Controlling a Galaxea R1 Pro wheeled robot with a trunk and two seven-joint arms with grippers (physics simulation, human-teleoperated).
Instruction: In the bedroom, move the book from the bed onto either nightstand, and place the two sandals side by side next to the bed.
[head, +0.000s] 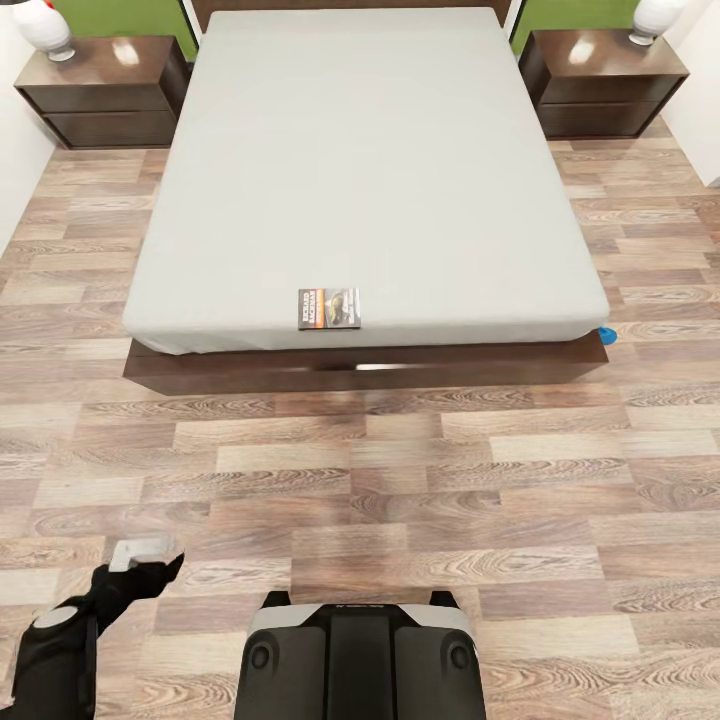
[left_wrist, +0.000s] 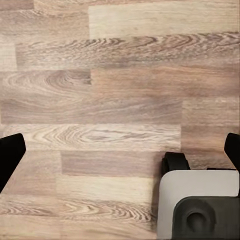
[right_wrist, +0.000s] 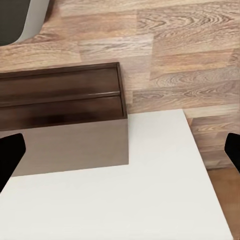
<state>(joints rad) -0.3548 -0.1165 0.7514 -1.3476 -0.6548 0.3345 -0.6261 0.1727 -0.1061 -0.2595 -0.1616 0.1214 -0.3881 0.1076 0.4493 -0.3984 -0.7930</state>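
Observation:
The bed (head: 360, 150) with its pale grey mattress and dark frame lies ahead of me in the head view. The book (head: 330, 308) rests flat on the mattress near its foot edge, a little left of centre. One nightstand (head: 100, 90) stands at the bed's far left and the other nightstand (head: 605, 85) at its far right. A bit of a blue sandal (head: 606, 336) peeks out at the frame's near right corner. My left gripper (head: 148, 562) hangs low over the floor, far from the bed, open and empty (left_wrist: 120, 150). My right gripper (right_wrist: 120, 155) is open and empty too.
Wood-plank floor (head: 400, 480) stretches between my base (head: 360, 655) and the bed. A white lamp (head: 45, 28) stands on the left nightstand, another lamp (head: 655, 20) on the right one. Under the right gripper are a dark brown wooden piece (right_wrist: 65, 115) and a white surface (right_wrist: 125, 200).

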